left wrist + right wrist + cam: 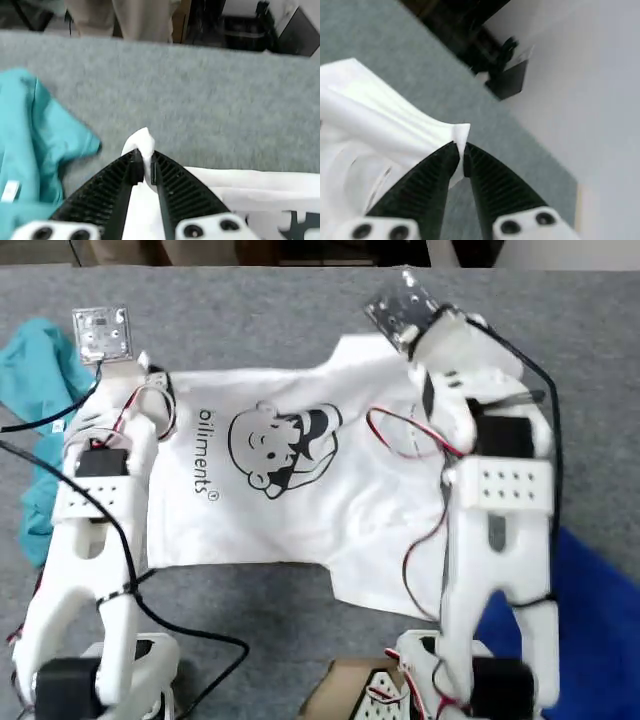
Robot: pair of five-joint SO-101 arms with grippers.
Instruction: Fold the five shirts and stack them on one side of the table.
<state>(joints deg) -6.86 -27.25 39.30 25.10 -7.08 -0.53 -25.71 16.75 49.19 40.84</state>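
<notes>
White cotton is lying spread across the grey table (300,310), print up: the shirt (290,500) is sitting between the two arms. The left claw (143,167) is clamping narrowly on a pinch of its far edge, near the teal shirt (35,370). The right claw (461,152) is nipping the opposite far corner, and the cloth there is standing raised. Both are gripping the same edge, likely so it can be carried over evenly for a fold. A blue shirt (600,630) is waiting beside the right arm's base.
</notes>
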